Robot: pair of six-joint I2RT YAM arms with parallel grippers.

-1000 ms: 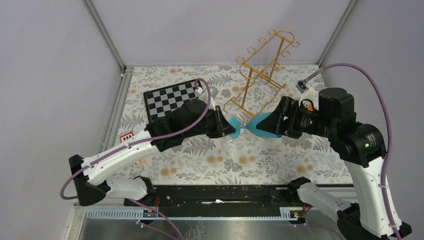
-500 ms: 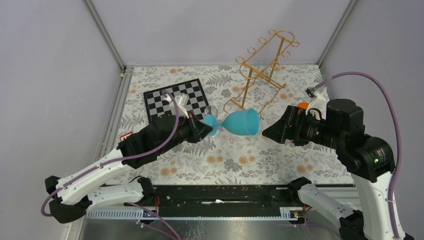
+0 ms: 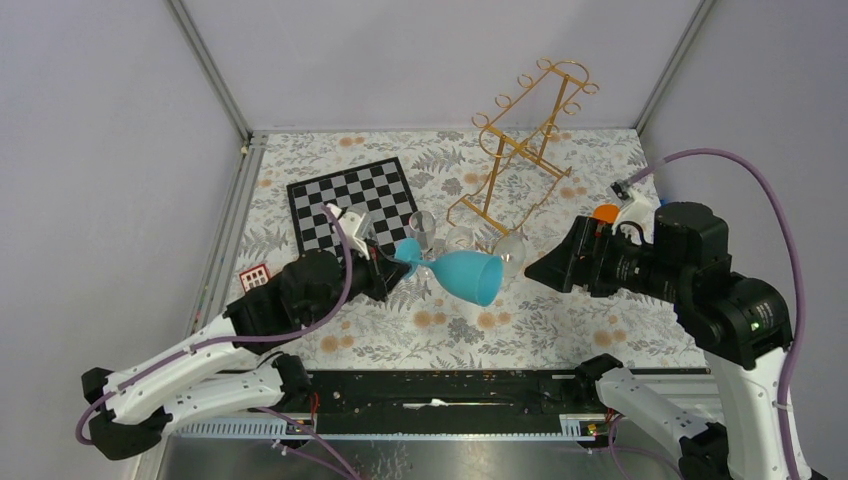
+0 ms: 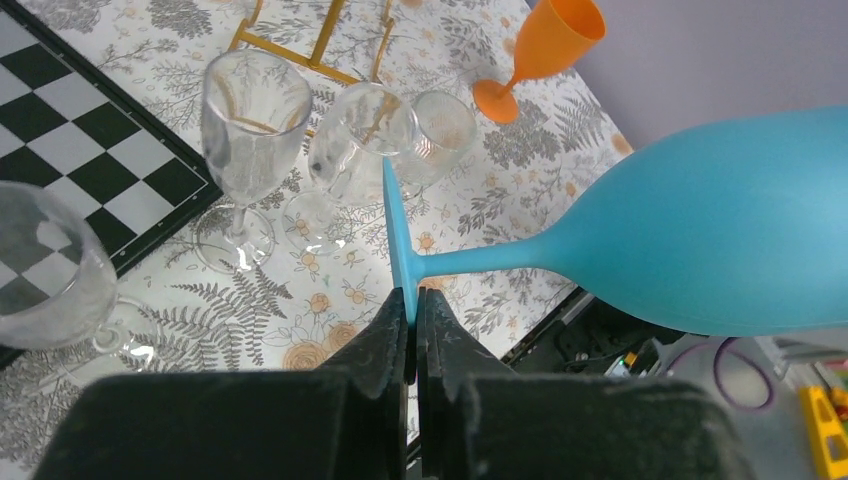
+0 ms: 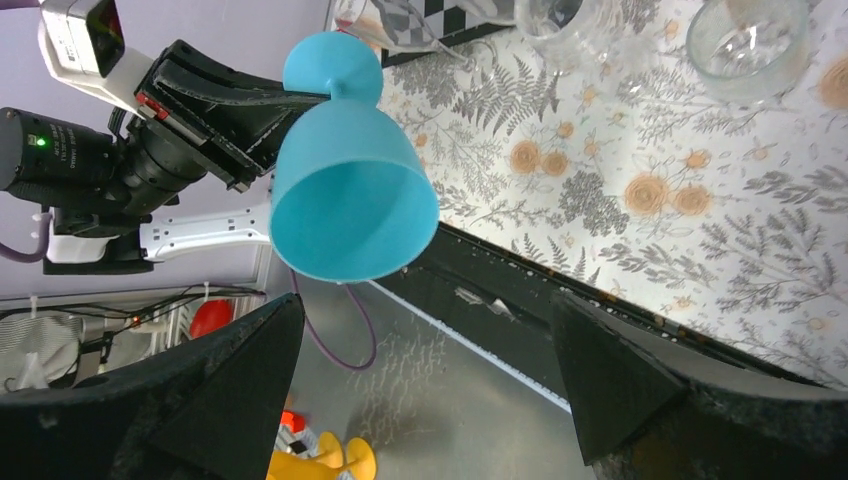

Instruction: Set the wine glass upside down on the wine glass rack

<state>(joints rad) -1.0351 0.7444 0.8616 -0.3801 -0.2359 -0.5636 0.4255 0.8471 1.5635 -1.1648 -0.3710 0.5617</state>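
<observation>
The wine glass (image 3: 468, 275) is blue and opaque, lying sideways in the air over the middle of the table. My left gripper (image 3: 395, 265) is shut on the rim of its foot (image 4: 398, 235), with the bowl (image 4: 700, 230) pointing right and towards the near edge. My right gripper (image 3: 540, 268) stands open to the right of the bowl and apart from it, with the bowl's mouth (image 5: 350, 200) facing its camera. The gold wire wine glass rack (image 3: 525, 130) stands at the back right, holding nothing.
Three clear glasses (image 3: 424, 226) (image 3: 459, 238) (image 3: 510, 248) stand between the blue glass and the rack's feet (image 4: 320, 40). A chessboard (image 3: 350, 200) lies at the left. An orange glass (image 4: 550, 45) stands on the right by my right arm.
My right gripper opened a little wider and stayed roughly in place. My left arm carried the glass left and nearer, and the bowl now tilts towards the near edge.
</observation>
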